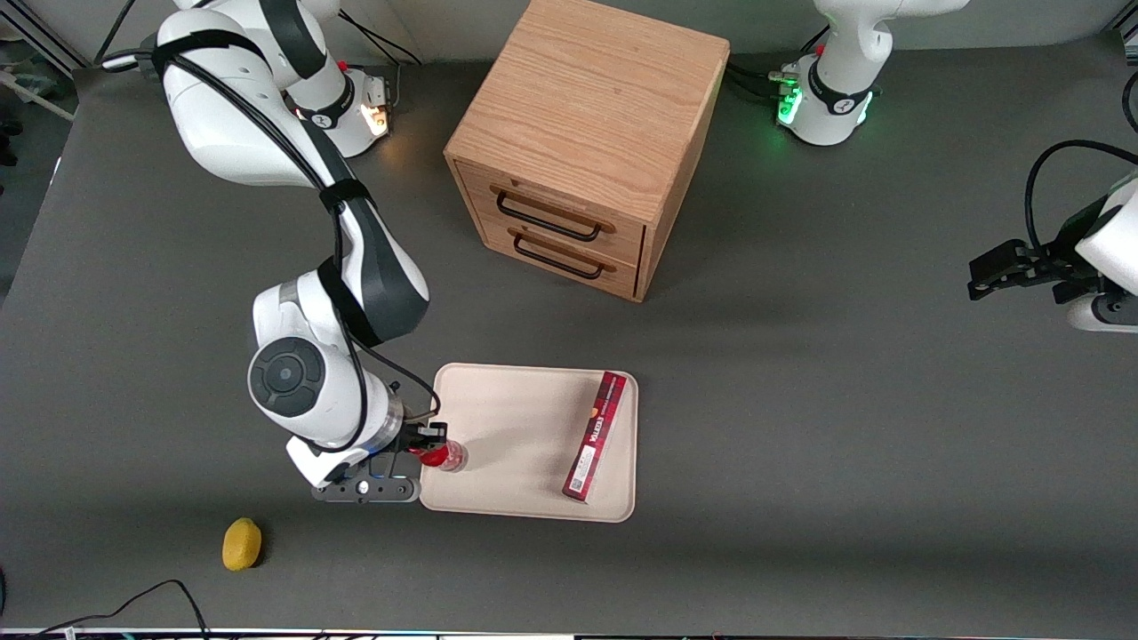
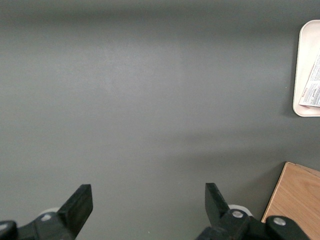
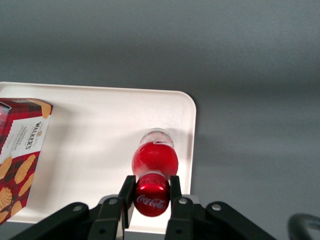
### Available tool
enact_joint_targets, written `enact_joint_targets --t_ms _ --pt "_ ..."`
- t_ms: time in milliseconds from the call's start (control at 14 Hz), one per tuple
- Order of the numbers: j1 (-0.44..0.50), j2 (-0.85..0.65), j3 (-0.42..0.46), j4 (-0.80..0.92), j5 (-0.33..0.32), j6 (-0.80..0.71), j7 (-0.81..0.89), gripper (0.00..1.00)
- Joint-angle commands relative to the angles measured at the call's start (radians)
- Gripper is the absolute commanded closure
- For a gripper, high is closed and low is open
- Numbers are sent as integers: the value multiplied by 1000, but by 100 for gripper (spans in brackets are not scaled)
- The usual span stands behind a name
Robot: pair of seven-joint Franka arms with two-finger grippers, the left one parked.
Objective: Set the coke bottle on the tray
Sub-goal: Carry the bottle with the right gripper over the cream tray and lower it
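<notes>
The coke bottle is small and red, with a red cap and a clear base. It stands upright over the cream-beige tray, just inside the tray's rim at the working arm's end. My right gripper is above it, shut on the cap. In the right wrist view the gripper clamps the cap from both sides and the bottle hangs over the tray close to its rim. I cannot tell whether the base touches the tray.
A long flat red biscuit box lies on the tray toward the parked arm's end, also in the right wrist view. A wooden two-drawer cabinet stands farther from the camera. A yellow lemon-like object lies nearer the camera.
</notes>
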Motion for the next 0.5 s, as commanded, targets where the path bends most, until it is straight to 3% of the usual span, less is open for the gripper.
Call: enact_joint_targets --t_ms 0,143,214,286,357,429 --pt "17 40 -13 41 -36 27 42 100" --pt "19 46 -13 41 -39 29 42 100" --pt "19 51 -13 41 -44 27 42 87" --pt "19 51 -13 41 -50 27 43 63" --pt "19 49 -13 41 -53 27 43 1" --pt "19 40 -12 41 -50 27 43 0"
